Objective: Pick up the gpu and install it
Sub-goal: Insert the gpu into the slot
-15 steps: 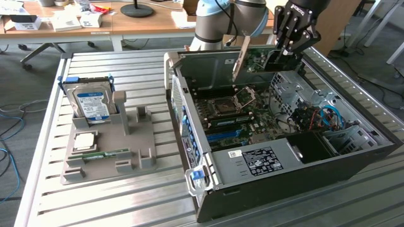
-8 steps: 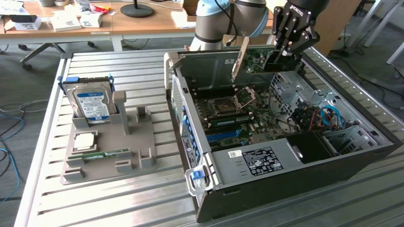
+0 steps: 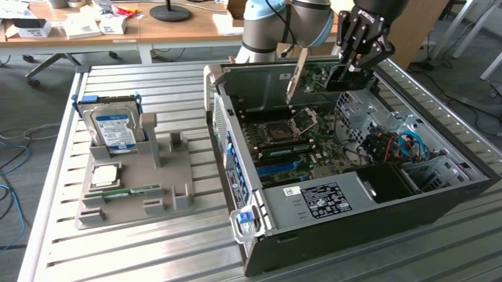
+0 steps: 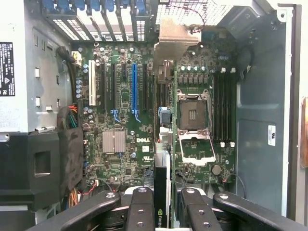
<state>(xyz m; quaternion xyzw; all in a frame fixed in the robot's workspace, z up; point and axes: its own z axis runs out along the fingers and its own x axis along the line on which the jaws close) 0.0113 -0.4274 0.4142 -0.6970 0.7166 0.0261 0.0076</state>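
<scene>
Nearest of all, the slatted metal tabletop (image 3: 117, 258) carried the big black computer case (image 3: 368, 232), lying on its side with the panel off and its insides open to view. Just inside the case's near end sat the power supply (image 3: 330, 200) with its white label. Deeper into the case the green motherboard (image 3: 294, 155) lay bare, the CPU socket (image 3: 276, 133) with its frame flipped open.

Beside the case, on the exterior view's left of it, a grey holder tray (image 3: 168, 176) stood on the tabletop. A silver hard drive (image 3: 114, 129) with a blue label stood upright in it, and a small green memory stick (image 3: 129, 192) lay flat in it.

Over the far end of the case hung the gripper (image 3: 349, 73), and yes, it had the gpu (image 3: 314, 79). The card was pinched tight and held up clear above the motherboard, its metal bracket (image 3: 297, 73) slanting down over the case's far wall.

The wrist view looked straight down into the case. There the gpu (image 4: 162, 178) ran edge-on, a thin dark strip clamped between the black fingers (image 4: 139, 211) of the gripper (image 4: 162, 211). A blue expansion slot (image 4: 134, 86) lay to one side of the card and the CPU socket (image 4: 192, 115) to the other.

Beyond the case rose the pale robot arm (image 3: 286, 23), and behind it stood wooden desks (image 3: 180, 29)
</scene>
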